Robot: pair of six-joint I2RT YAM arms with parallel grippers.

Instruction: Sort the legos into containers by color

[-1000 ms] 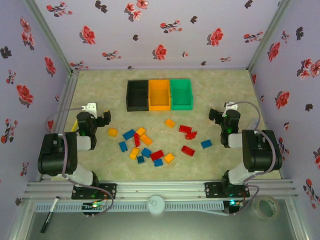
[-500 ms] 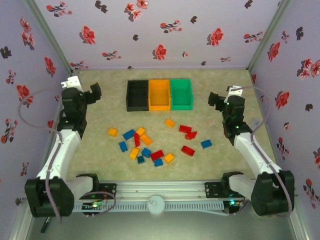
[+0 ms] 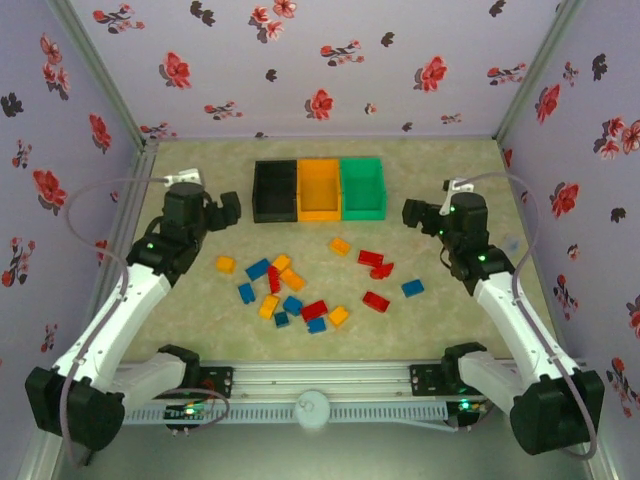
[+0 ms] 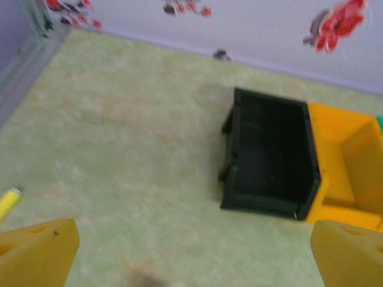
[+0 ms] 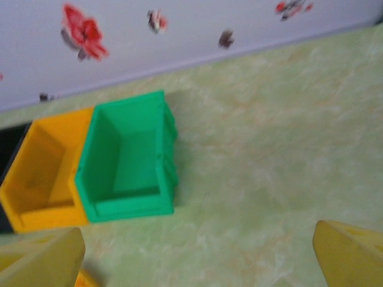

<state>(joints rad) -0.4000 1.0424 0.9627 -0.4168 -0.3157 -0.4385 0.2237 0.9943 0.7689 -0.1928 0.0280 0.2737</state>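
Red, blue and yellow-orange legos (image 3: 292, 279) lie scattered mid-worktop (image 3: 420, 325), nearer than the joined black, orange and green containers (image 3: 319, 188). The left claw (image 3: 228, 210) hangs left of that row and the right claw (image 3: 410, 212) hangs right of it. Both gape wide and empty, the legos between and nearer.

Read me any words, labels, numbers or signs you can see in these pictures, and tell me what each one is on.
None can be read.
The black bin, orange bin and green bin show plain plastic, no label.
The legos are too small to show any lettering.
The walls carry only a flower print, no words.
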